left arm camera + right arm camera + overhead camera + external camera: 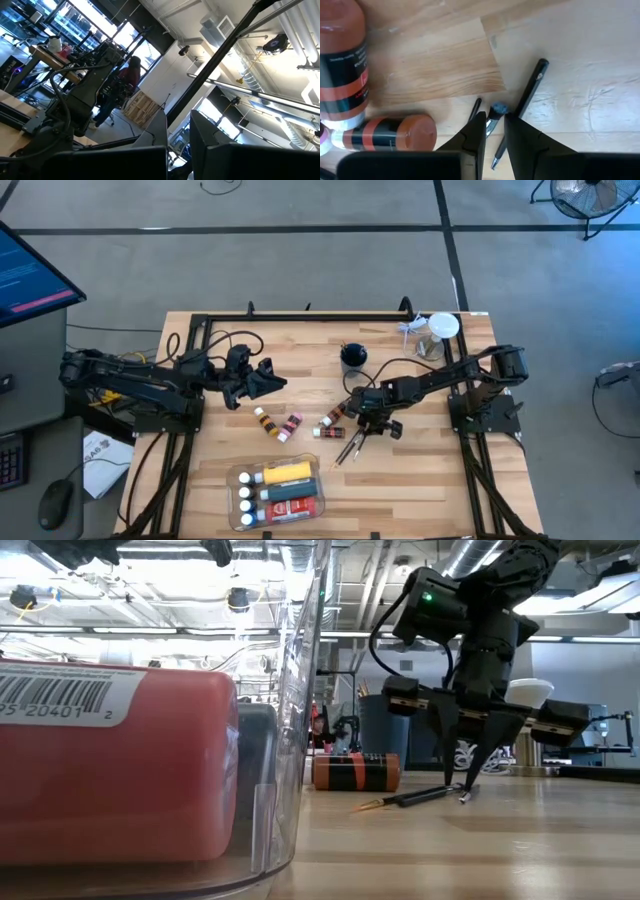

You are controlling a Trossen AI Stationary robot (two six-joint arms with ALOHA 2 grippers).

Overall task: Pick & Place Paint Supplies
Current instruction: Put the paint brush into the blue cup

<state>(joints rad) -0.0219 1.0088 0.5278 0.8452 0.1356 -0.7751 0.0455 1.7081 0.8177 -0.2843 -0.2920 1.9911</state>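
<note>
Brush (491,120) between right hand (495,131) fingers.

Wooden tabletop (420,470) with paint supplies spread across its middle and near edge.

The tabletop is pale planked wood with a dark frame along its far edge. Lying directly on it: two small paint tubes (277,423) side by side left of centre, two more small tubes (331,422) just right of them, and thin dark-handled brushes (350,448) beside those, lying flat. A clear tray (236,480) sits near the front edge, holding a yellow bottle (287,472) and red and dark tubes with white caps. A dark cup (353,358) stands toward the back, and a clear jar with a white lid (440,330) stands at the far right corner.
</note>
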